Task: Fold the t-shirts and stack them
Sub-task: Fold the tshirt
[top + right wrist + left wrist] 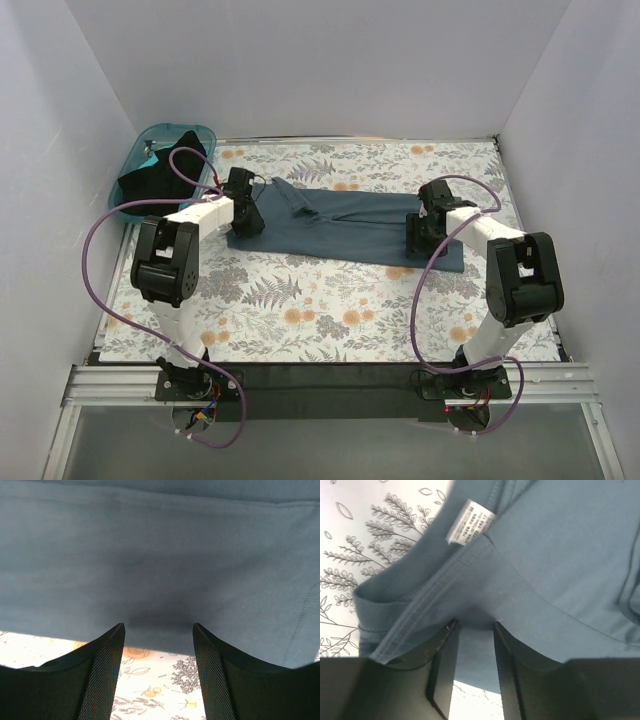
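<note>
Blue-grey t-shirt (350,228) edges should be pinched squarely and lifted together, the left gripper (475,625) being narrowly parted at the hem, the right gripper (158,626) half open at the near edge.

Overhead view: bright, even; you see only soft, faint shadows.
Left wrist: your floral-print tablecloth (350,510) washes out white.
Right wrist: dark shadow on the slate blue-grey cloth t-shirt (160,555).

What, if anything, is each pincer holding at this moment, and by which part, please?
The left pincer straddles the edge of the blue-grey t-shirt beside its hem; whether it grips cannot be told. The right pincer is open, holding nothing.
</note>
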Motion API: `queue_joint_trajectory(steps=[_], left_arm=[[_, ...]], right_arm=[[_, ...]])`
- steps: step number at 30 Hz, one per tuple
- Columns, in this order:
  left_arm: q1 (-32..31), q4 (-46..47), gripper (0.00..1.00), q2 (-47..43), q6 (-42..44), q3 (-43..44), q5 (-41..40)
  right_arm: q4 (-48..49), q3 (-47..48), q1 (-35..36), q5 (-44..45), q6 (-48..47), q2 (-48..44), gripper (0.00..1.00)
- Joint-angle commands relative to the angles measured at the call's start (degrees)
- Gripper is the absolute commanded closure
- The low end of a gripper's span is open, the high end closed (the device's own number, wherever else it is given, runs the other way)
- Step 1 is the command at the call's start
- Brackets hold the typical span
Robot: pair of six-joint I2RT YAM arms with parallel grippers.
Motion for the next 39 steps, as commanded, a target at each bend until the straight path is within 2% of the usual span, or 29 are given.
queue_joint_trajectory(steps=[1,7,15,18,19,23,26,33,39], left_arm=[[0.9,-1.3,0.67,0.2,0.3,-2.4,-3.0],[3.3,-4.4,0.70,-3.5,-3.0,-12.0,-1.4],[4.6,-11.4,0.69,-21.2,-6.5,-26.5,2.6],[4.6,-13.3,0.62,-26.4,-7.4,-27.5,3.8],[4.6,-13.6,0.55,-27.5,-7.5,-27.4,3.9],[4.6,-14.9,0.42,-30.9,-7.7,-23.5,3.6],[4.6,-15.3,0.37,-32.5,-7.7,-20.2,3.3],[4.6,-14.7,0.37,-32.5,-6.3,-19.4,3.4],[4.6,-12.1,0.38,-34.0,-7.2,-24.8,7.3]], right_arm=[[1.4,-1.0,0.1,3.0,1.9,1.4,0.46],[-1.3,-8.3,-0.2,2.0,4.7,-0.4,0.46],[-13.5,-14.9,-0.2,-1.9,6.8,-9.6,0.42],[-16.0,-14.3,-0.1,-2.5,5.9,-13.1,0.42],[-16.2,-13.5,0.1,-2.5,4.8,-14.0,0.42],[-15.2,-3.7,3.4,-5.6,-2.3,-14.8,0.43],[-11.5,4.4,9.7,-4.9,-7.9,-12.6,0.44],[-3.7,19.7,26.8,-6.3,-21.7,-1.5,0.46],[-3.0,32.3,32.7,-8.8,-27.6,10.8,0.50]])
